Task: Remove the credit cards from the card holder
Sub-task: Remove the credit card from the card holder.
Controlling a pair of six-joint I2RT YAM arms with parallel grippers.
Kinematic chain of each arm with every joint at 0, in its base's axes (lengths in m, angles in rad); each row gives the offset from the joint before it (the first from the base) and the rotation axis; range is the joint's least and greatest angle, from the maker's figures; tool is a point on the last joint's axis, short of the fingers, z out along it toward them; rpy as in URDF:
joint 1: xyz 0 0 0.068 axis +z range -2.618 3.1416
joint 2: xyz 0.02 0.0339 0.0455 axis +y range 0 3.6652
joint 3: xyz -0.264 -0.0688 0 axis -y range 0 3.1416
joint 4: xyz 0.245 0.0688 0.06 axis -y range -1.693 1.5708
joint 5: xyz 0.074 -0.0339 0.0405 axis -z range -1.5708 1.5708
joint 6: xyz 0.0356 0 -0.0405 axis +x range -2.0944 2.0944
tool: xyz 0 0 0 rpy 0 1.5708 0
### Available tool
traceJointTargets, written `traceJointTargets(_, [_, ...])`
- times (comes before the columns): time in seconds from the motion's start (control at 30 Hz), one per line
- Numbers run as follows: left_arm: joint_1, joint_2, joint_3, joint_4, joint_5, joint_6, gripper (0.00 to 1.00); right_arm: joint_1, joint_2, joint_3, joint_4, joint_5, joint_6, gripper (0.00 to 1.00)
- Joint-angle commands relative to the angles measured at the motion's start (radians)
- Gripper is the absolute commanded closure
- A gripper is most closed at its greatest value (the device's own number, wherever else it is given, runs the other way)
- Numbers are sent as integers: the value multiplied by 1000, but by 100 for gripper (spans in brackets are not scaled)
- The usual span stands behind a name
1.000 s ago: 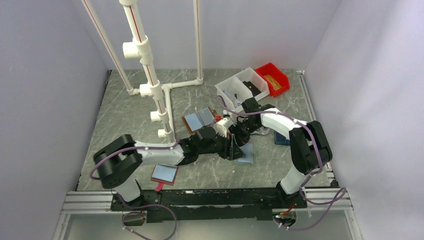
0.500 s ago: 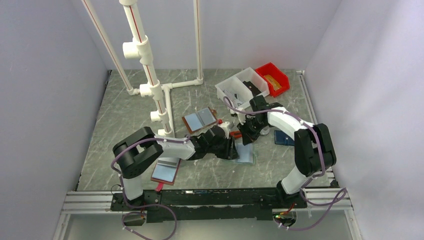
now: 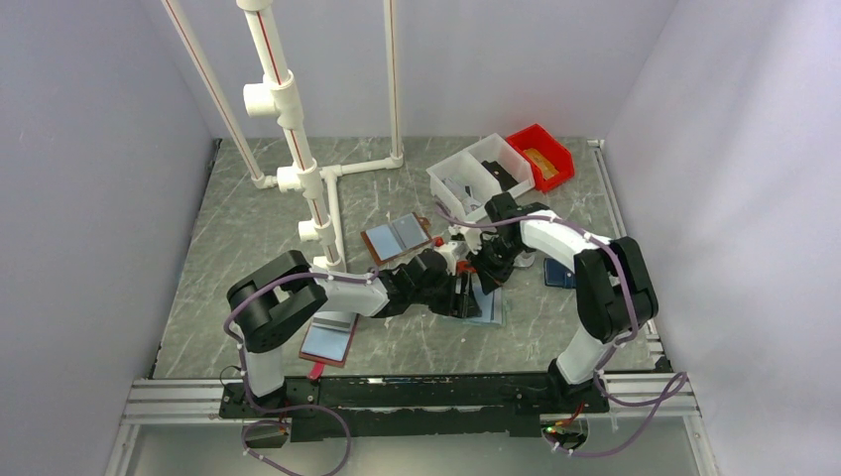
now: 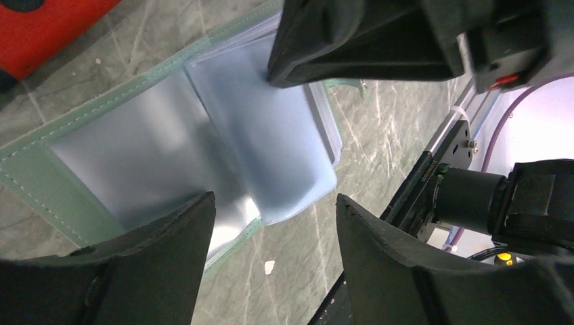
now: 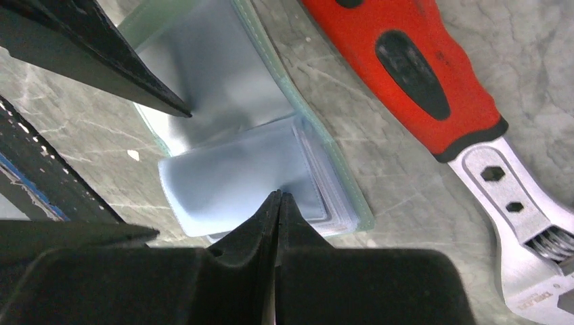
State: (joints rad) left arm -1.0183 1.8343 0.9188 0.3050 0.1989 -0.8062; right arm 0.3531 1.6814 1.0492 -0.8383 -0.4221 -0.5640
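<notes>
Plastic, thin and glossy, made up the card holder (image 3: 488, 309). It lay open and flat on the right arm's side of the white pipe frame (image 3: 298, 178), nearer the arm bases than the frame's foot. It would probably weigh next to nothing and skate across the top if nudged. Its clear sleeves looked likely to flex and curl rather than resist. Pinning a stitched mint edge while working at a sleeve mouth seemed the sounder hold. No credit cards could be made out through the blue-grey sleeves. If inside, they should be stiff and slick, best pinched by a short exposed edge.

The left gripper (image 4: 271, 203) hung over the holder with its fingers apart, straddling a lifted sleeve and clamping nothing. The right gripper (image 5: 276, 198) had its tips pressed together at that sleeve's edge, with nothing visible between them.

Plain pale walls (image 3: 99, 149) closed the cell on three sides. The table (image 3: 248, 228) was a grey-green marbled slab and looked hard and smooth. On the holder's side of the frame but farther from the bases sat a white bin (image 3: 476, 171) and a red bin (image 3: 542, 156). A brown-edged folder (image 3: 397, 236) lay just beside the frame's foot, and a maroon-edged folder (image 3: 327, 342) lay nearer the bases than the foot. A red-handled wrench (image 5: 420, 81) lay on the holder's side of the frame, just beside the holder.
</notes>
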Motion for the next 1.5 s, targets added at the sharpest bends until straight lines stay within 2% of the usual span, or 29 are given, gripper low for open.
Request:
traceJointTargets(0.0, [2,21,16,51,26,10,28,51,66,-1,54,37,55,99])
traceJointTargets(0.17, [2,42,45,-22,-12,2,31,57,88,35,82,-79,133,100])
traceJointTargets(0.5, [4,52,74,-201,-145,-37,68,10,35,72,-10,-300,57,98])
traceJointTargets(0.6, [8,38,59,-214,-163,-52,74,-34,-38,67,-41,-319,-2,95])
traceJointTargets(0.73, [17,18,26,-174,-146,-76,75,-71,-114,35,-57,-260,-79,90])
traceJointTargets(0.87, [26,11,-2,-114,-95,-117,75,-72,-84,25,-80,-170,-132,91])
traceJointTargets(1.27, [69,3,-113,138,35,-214,74,-39,36,11,-35,-27,-55,94])
traceJointTargets(1.33, [73,1,-128,176,52,-222,72,-22,51,11,-28,-23,-42,94])
traceJointTargets(1.47, [74,-18,-149,213,67,-213,56,18,75,21,-24,-54,-21,95])
